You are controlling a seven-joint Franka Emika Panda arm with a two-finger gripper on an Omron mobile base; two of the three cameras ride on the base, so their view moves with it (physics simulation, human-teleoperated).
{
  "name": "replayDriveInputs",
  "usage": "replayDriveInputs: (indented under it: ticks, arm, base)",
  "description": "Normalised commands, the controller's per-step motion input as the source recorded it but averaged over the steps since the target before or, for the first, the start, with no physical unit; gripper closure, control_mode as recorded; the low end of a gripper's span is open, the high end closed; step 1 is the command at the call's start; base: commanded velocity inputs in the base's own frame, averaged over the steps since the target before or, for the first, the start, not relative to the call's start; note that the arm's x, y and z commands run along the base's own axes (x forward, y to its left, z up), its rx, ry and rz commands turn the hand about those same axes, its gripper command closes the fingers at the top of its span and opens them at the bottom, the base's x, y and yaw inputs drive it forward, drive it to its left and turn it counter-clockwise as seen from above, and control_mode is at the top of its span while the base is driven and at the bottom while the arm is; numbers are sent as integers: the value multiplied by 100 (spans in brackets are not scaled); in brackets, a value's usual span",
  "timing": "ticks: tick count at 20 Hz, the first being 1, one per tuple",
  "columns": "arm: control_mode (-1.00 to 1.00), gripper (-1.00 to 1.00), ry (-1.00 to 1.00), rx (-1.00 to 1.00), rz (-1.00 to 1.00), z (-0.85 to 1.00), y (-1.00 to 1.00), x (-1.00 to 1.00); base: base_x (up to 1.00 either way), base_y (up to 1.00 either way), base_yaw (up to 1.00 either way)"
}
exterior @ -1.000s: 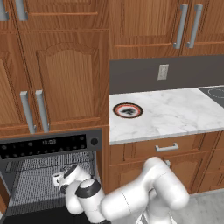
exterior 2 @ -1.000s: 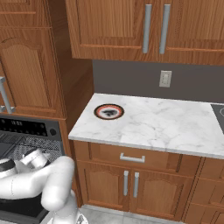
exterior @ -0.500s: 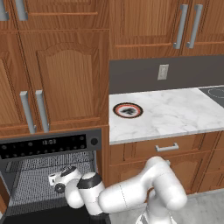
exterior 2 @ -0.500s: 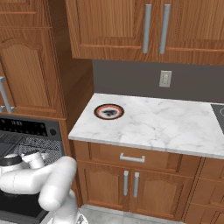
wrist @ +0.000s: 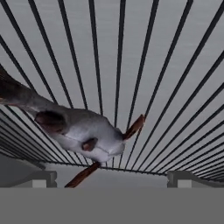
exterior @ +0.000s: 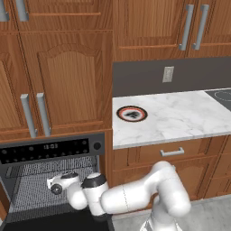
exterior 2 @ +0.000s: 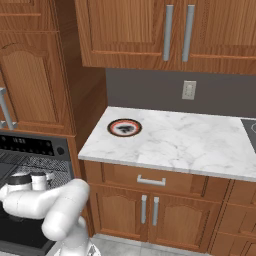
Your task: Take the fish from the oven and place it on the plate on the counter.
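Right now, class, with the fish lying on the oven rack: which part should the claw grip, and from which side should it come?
Grip the fish across its thick grey mid-body, coming straight down from above. It lies flat on the wire rack, so only its top and flanks are reachable. The tail is narrow, the reddish fins thin. The claw looks open, its tips still clear of the body.

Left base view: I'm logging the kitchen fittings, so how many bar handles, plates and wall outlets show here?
Bar handles: 7, e.g. the drawer handle
Plates: 1, the plate on the counter
Wall outlets: 1, the outlet
Total: 9
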Motion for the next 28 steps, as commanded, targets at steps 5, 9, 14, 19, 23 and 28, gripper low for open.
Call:
replayDriveInputs:
  ticks: [5, 9, 14, 19, 23, 28]
  arm:
    - [-100, -100, 0, 0, 0, -56, -25, 0]
    - [-100, -100, 0, 1, 0, -58, -29, -1]
    - [-100, -100, 1, 2, 0, -74, -12, -6]
    - [-100, -100, 4, 5, 0, -75, 0, -10]
    - [-100, -100, 8, 6, 0, -74, 0, -30]
    - [-100, -100, 9, 5, 0, -77, -2, -39]
  base:
    - [0, 0, 0]
    - [0, 0, 0]
    - [0, 0, 0]
    - [0, 0, 0]
    - [0, 0, 0]
    - [0, 0, 0]
